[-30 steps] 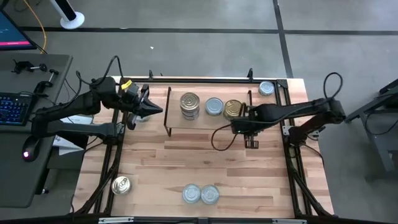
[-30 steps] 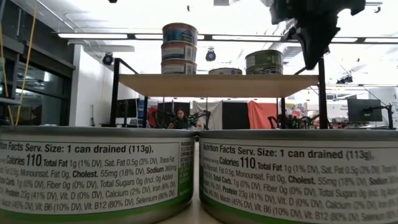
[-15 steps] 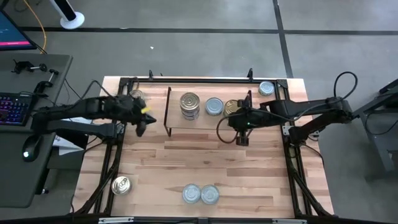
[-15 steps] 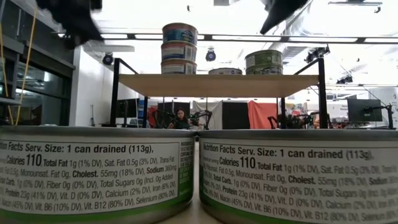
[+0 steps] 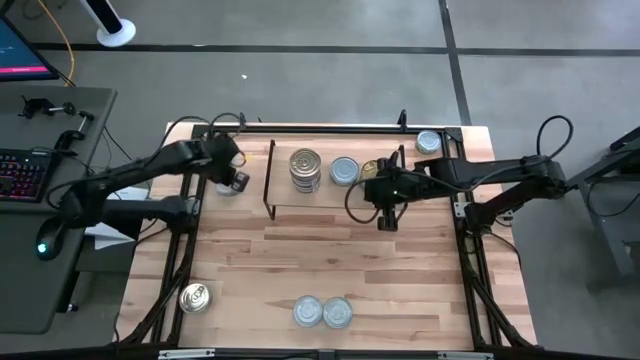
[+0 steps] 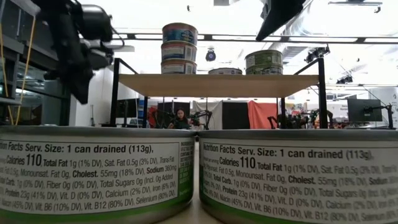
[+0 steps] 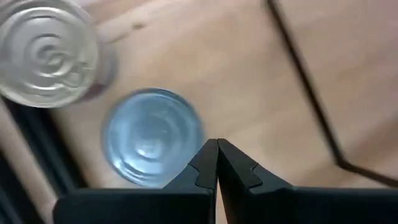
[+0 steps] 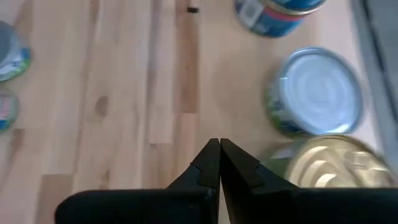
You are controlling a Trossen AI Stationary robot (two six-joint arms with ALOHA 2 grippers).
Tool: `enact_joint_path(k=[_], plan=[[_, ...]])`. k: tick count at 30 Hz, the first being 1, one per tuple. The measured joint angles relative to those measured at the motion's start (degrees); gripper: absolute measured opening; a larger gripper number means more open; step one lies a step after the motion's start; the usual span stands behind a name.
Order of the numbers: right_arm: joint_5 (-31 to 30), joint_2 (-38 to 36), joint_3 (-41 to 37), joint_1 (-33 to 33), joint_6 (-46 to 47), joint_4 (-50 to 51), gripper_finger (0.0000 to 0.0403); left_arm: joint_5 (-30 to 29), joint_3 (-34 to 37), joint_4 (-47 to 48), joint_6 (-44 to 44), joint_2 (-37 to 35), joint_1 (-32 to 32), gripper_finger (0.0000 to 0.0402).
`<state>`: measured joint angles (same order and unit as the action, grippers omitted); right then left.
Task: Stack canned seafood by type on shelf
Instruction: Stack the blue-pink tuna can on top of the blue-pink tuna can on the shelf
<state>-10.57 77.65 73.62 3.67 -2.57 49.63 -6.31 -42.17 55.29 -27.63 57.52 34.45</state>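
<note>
A: Where does the next tin sit?

B: A pale blue-silver round tin lies on the tabletop at upper left of the high view, beside a silver ringed tin, left of the light-wood shelf. It looks rigid, fairly heavy and slick-sided; I'd grip across its round wall.

A: The claws?

B: The left gripper hangs over it, fingers pressed together, empty. The right gripper, likewise closed, hovers at the shelf's right end.

A: Any change?

B: The left arm has swung back over those tins; the right barely shifted.
</note>
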Motion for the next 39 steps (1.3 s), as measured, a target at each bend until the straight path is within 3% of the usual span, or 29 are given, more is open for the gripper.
enact_joint_path(k=[5, 11, 16, 21, 30, 39], plan=[[4.7, 0.0, -3.8, -0.4, 0.9, -3.2, 0.0000, -5.7, 0.0, -2.9, 2.8, 6.9, 8.8, 0.0000], [4.8, 0.0, -4.5, 2.6, 1.7, -5.0, 0.0000, -15.3, 0.0, -10.3, 0.5, 12.3, 11.9, 0.0000], [4.6, 0.0, -4.5, 5.1, 4.5, -5.2, 0.0000, -16.9, 0.0, -17.9, 4.0, 16.4, 13.7, 0.0000], [4.5, 0.0, -4.5, 8.9, 8.2, -5.2, 0.0000, -17.0, -0.1, -16.1, 9.4, 20.1, 16.4, 0.0000], [-0.9, 0.0, -4.5, 14.8, 13.2, -6.0, 0.0000, -17.3, -2.9, -14.4, 9.8, 26.1, 16.2, 0.0000], [-3.9, 0.0, -4.5, 18.8, 17.2, -7.5, 0.0000, -21.9, -4.1, -14.0, 14.1, 31.4, 13.5, 0.0000]])
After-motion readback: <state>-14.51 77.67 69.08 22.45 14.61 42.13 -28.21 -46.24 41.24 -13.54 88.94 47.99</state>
